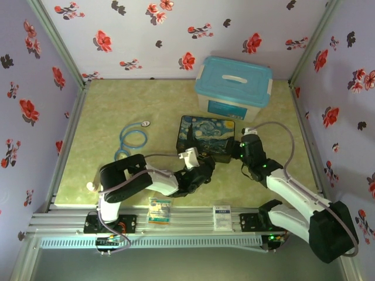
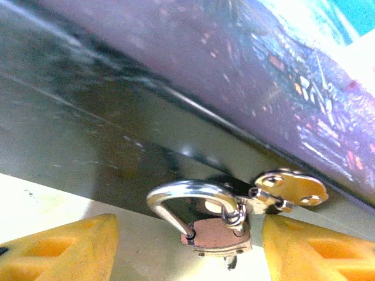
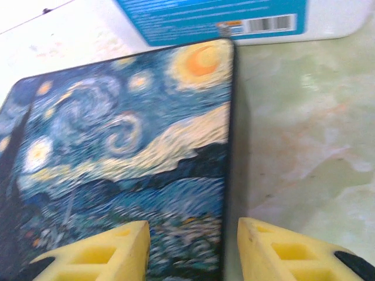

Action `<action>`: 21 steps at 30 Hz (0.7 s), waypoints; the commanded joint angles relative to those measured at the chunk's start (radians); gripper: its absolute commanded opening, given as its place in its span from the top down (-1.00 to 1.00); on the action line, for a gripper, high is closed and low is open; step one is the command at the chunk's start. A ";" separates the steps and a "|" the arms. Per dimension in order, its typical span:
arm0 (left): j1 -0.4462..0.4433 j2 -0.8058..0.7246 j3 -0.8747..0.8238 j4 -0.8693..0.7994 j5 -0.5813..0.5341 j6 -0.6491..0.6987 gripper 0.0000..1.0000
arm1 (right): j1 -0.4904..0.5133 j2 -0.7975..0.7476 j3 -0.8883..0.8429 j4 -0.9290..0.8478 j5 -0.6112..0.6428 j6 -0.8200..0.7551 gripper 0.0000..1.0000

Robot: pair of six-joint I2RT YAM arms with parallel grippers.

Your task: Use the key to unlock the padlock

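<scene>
I held my left claw (image 2: 190, 250) apart astride the padlock (image 2: 220, 235) at the starry box's (image 2: 263, 70) foot, key (image 2: 291, 188) in its keyhole, my right claw (image 3: 193, 249) apart too, judging a steadying grip came next.

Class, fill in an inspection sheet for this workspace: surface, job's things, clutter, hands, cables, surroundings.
Surface: pale green marbled tabletop.
Job's things: brass padlock at the starry-night box's base, shackle looks closed; key sits in its keyhole.
Clutter: blue-tubed stethoscope left; teal-lidded storage bin at back; two small packets on the front rail.
Hands: left hand open, straddling the padlock; right hand open over the box's right edge.
Cables: grey cable arcs off the right wrist.
Surroundings: floral-papered walls.
</scene>
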 commanded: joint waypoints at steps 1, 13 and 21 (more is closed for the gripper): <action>0.008 0.110 0.008 -0.155 0.130 -0.070 -0.24 | -0.043 0.052 0.040 -0.041 -0.035 0.029 0.14; 0.040 0.195 0.099 -0.163 0.198 -0.042 0.01 | -0.033 0.201 -0.009 0.116 -0.171 0.086 0.19; 0.070 0.219 0.113 -0.193 0.204 -0.009 0.27 | -0.027 0.195 -0.051 0.162 -0.159 0.105 0.20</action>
